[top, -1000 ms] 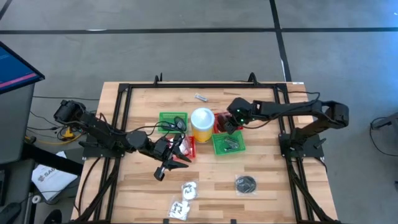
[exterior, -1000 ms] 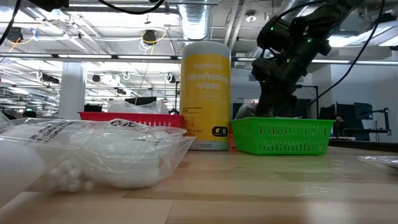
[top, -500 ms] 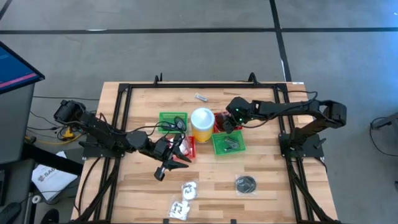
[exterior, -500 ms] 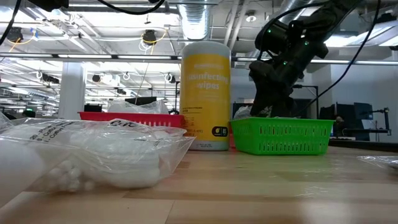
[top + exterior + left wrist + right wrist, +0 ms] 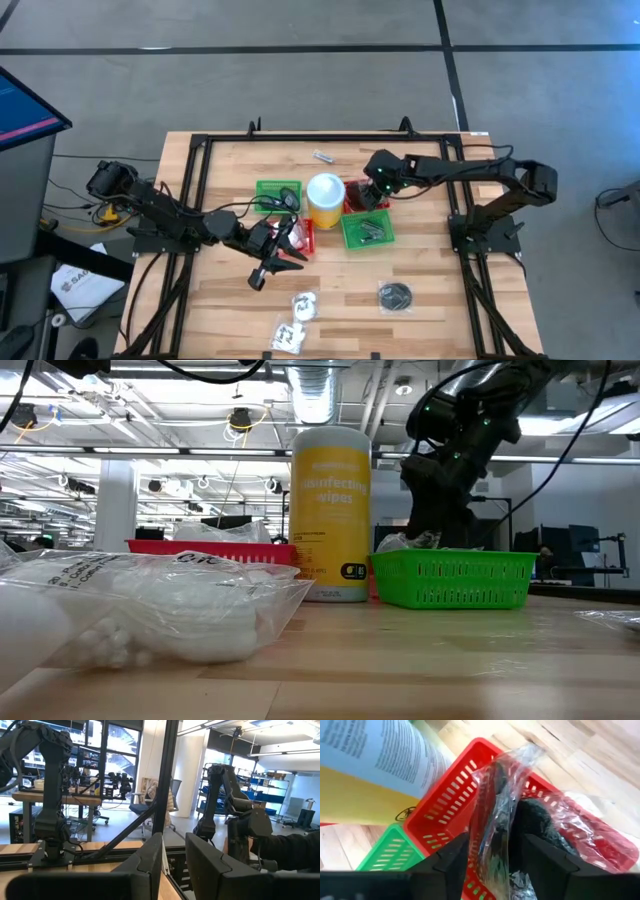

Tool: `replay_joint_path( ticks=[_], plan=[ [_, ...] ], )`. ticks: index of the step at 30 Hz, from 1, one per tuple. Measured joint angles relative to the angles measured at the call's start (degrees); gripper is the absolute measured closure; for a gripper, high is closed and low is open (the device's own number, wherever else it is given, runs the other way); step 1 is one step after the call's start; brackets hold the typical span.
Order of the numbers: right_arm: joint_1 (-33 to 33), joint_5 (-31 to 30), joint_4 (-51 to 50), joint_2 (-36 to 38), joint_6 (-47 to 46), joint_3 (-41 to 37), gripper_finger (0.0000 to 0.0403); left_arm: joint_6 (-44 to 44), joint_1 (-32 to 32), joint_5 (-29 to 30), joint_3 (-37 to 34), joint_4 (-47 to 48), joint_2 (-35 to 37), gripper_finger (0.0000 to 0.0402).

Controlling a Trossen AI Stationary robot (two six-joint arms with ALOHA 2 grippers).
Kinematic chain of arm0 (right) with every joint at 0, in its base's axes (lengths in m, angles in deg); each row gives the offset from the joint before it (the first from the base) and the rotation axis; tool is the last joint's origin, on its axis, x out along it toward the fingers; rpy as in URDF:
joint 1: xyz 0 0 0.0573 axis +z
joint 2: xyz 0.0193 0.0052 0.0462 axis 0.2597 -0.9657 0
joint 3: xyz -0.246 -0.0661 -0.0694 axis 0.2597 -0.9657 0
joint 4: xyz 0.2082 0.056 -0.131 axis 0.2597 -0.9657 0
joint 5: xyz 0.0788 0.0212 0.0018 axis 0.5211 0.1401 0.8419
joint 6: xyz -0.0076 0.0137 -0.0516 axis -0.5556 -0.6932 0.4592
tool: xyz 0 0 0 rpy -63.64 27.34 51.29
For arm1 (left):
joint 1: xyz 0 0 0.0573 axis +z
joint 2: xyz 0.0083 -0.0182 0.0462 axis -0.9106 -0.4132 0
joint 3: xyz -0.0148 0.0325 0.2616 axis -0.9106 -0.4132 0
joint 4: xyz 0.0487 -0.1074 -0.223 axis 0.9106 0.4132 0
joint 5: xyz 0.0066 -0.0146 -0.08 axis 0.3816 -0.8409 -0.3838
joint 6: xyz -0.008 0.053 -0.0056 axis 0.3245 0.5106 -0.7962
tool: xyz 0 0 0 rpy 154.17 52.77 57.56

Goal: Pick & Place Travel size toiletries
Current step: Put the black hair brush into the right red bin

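My right gripper [image 5: 371, 199] [image 5: 496, 840] is open, pointing steeply down over a red basket [image 5: 445, 815] beside the yellow canister [image 5: 325, 198]. A clear bag of dark round pieces [image 5: 532, 815] lies in that basket, and its upper fold stands between the fingers. My left gripper [image 5: 293, 244] [image 5: 174, 842] hangs above another red basket [image 5: 304, 238], pointing level. I see nothing in the narrow gap between its fingers. More toiletries lie near the front edge: a dark bag [image 5: 395, 296] and white packets [image 5: 304, 305] [image 5: 288, 335]. My right gripper has the bag's upright clear fold [image 5: 492, 795] between its open fingers, which come down on it from above. I cannot tell whether either finger touches the plastic. The bag's lower part lies in the red basket.
A green basket [image 5: 367, 231] with silvery pieces sits in front of my right gripper, and another green basket [image 5: 278, 192] sits left of the canister. A small silvery piece [image 5: 322, 156] lies toward the far edge. A clear bag of white pieces [image 5: 150, 610] fills the low view's foreground.
My right gripper has opened over the red basket and let go of the bag of dark pieces, which stays in the basket. In the low view its wrist has shifted slightly toward the canister.
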Motion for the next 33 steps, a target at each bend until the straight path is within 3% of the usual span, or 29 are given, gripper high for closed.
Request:
replay_joint_path(
  ticks=[7, 16, 24, 33],
  plan=[
    [-0.58, -0.01, -4.24, 0.32, 1.77, 2.71, 0.0220, -0.02, 0.01, 0.00, 0.00, 0.28, 0.00, 0.0325],
    [-1.90, -0.26, -8.69, 6.00, 1.40, 3.34, 0.0234, -0.02, 0.02, 0.00, 0.00, 0.38, 0.00, 0.0325],
    [3.65, -0.22, -16.84, 9.84, 1.29, 3.32, 0.0245, -0.02, 0.02, 0.00, 0.00, 0.39, 0.00, 0.0325],
    [14.47, -0.19, -23.74, 11.37, -2.17, 3.30, 0.0240, -0.02, 0.02, 0.00, 0.00, 0.39, 0.00, 0.0325]
  ],
)
